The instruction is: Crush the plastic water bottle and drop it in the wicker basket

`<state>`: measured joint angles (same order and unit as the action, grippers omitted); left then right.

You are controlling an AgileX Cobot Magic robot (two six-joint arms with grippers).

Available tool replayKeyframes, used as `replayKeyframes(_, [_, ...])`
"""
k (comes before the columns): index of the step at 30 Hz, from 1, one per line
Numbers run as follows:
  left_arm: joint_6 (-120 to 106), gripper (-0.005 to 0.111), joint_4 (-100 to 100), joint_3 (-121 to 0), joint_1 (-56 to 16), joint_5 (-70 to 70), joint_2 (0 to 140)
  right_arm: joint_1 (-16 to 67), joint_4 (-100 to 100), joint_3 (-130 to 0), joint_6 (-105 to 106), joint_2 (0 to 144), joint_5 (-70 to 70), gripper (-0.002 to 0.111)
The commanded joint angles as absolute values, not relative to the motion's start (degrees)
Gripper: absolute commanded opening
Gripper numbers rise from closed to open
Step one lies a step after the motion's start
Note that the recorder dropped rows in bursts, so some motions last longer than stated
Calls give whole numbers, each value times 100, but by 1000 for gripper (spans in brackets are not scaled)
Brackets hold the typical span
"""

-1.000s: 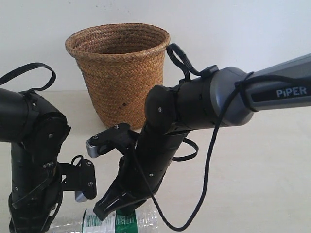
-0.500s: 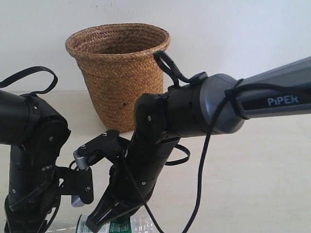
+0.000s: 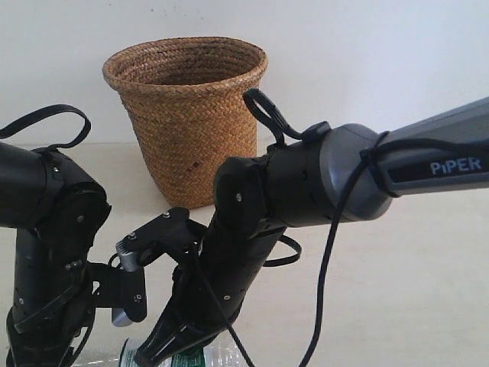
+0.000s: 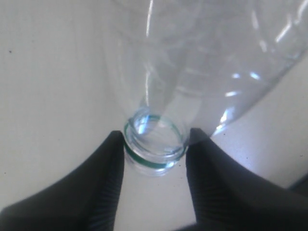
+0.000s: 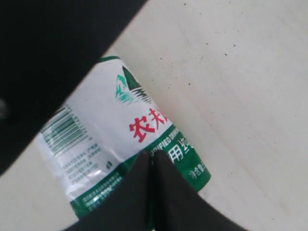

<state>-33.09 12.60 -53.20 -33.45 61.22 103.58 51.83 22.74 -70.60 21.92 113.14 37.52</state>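
So the small clear ribbed plastic water bottle lies on its side at 6 o'clock in the exterior view, neck clamped by the left gripper, and the right gripper, fingers pressed together, has just dipped lower onto the green-and-white label, so I'd say the crush is only starting. The tall brown woven wicker basket waits at 12 o'clock, well apart, on a pale beige tabletop against a plain white wall.
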Motion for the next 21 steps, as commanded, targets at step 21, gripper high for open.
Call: replayKeyframes(21, [-3132,4,1194,-5358,-3386,5937,10300,5314,2104,-6742,1984,10099,4487,0])
